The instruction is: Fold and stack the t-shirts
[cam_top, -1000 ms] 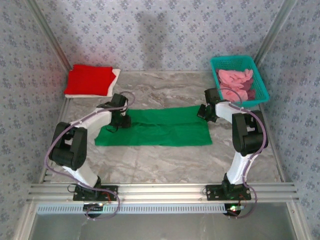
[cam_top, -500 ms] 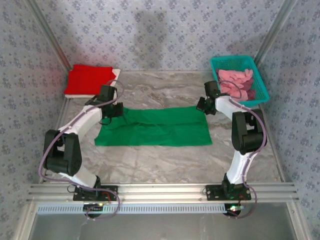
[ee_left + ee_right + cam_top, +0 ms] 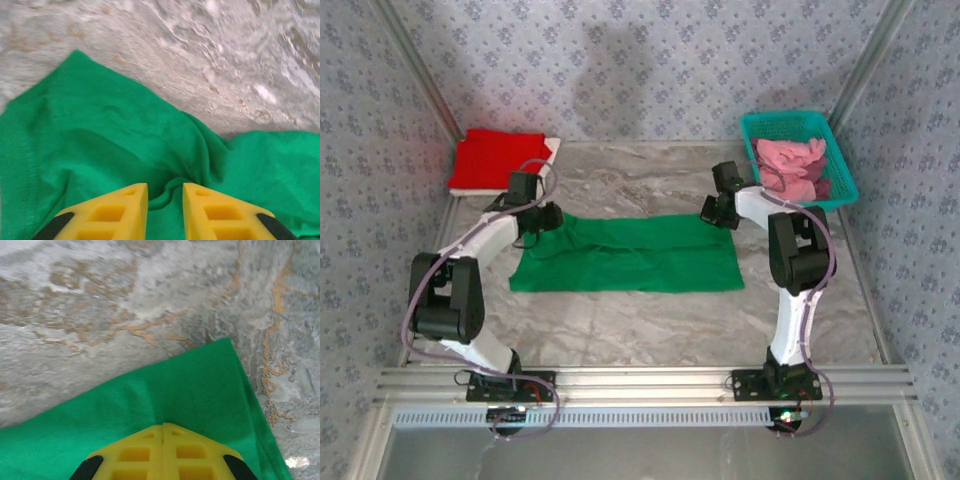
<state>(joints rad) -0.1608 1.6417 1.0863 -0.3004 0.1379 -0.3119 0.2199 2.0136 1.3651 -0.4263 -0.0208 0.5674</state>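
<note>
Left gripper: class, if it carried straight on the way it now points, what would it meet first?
Probably the green t-shirt, whose puckered fold lies right ahead of the left gripper; bare marble table lies beyond, though depth is unclear.

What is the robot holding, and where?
Cannot tell. Right gripper: shut at the far right corner of the green t-shirt. Left gripper: slightly apart around a fold near its far left corner.

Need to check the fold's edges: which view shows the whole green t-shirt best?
Top external: the whole green t-shirt shows as a long flat band. The left wrist view gives a bunched fold close up; the right wrist view, one flat corner.
</note>
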